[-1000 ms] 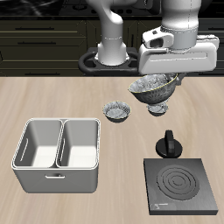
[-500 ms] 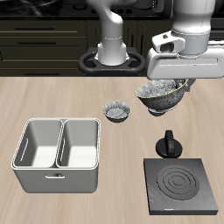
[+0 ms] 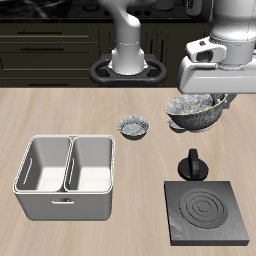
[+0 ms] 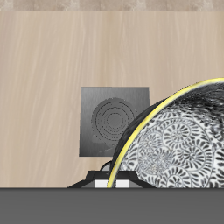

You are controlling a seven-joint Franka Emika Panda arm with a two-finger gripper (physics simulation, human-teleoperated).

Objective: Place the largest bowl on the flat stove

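At the near corner of the pale wooden worktop stands a grey metal bin with two compartments; its walls are smooth and its corners are rounded, and a small handle shows on its front wall. Farther back, about the middle of the worktop, sits a small round bowl with a grey-and-white speckled inside and a dark outside. Beside the bin, close to the front edge, lies the flat stove, a dark-grey square slab with thin concentric ring marks, and a black knob stands at its back edge. In the wrist view the stove is a matte square with the same rings, seen from above on the wood grain. The largest bowl is held in the air, above the worktop and farther back than the stove, tilted so that its opening faces partly toward the front. Its inside has a dense grey-and-white speckled pattern, its rim is smooth, and its outside is dark; in the wrist view the bowl shows a thin yellow line along the rim. The gripper of the white arm grasps the bowl at its rim, with the fingers closed on it.
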